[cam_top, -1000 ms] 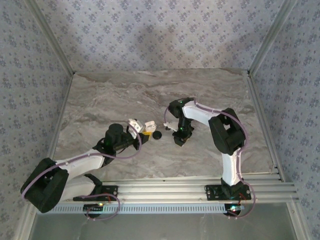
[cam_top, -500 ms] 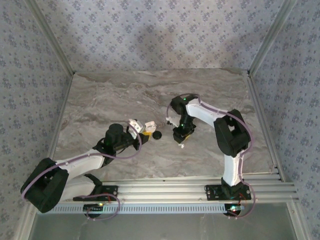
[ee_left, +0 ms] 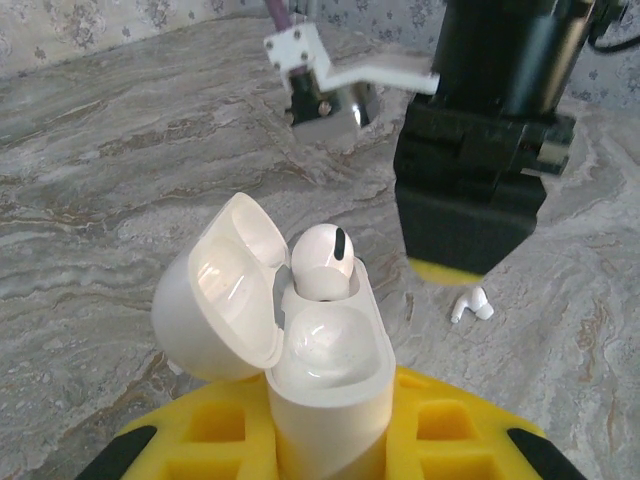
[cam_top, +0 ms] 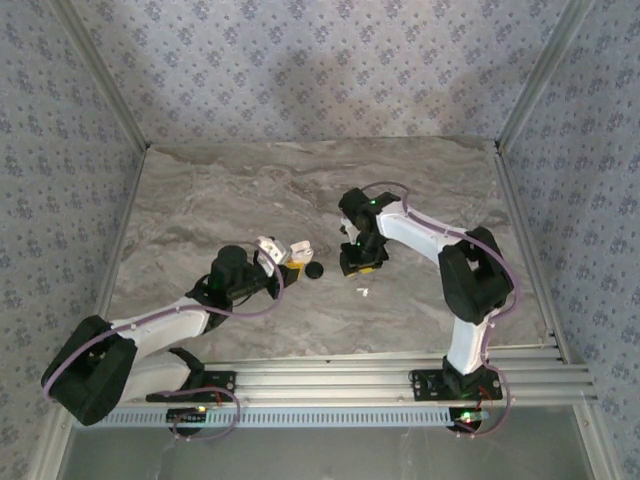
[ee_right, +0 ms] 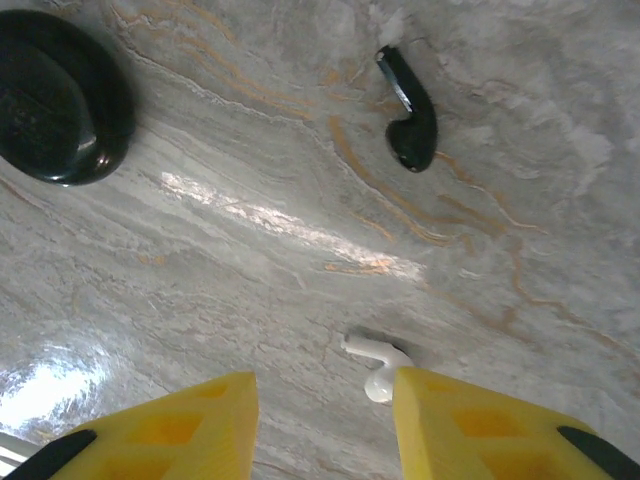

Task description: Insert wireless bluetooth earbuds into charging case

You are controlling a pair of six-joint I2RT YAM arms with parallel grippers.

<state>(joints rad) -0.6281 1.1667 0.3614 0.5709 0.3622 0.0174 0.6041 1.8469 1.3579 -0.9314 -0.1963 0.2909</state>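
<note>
Just above white earbud [ee_right: 372,364], right end effector [ee_right: 322,405] hovers, fingers apart

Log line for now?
left gripper: shut on white case | lid open, seated earbud inside | right gripper: open above loose earbud

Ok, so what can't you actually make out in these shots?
- Left wrist view: the inside of the filled socket of the white charging case, hidden by the seated white earbud.
- Left wrist view: the case's base, cut off by the bottom edge between the left fingers.
- Right wrist view: the black case, cut off at the corner.
- Top view: the loose white earbud, too small to tell how it lies.
</note>
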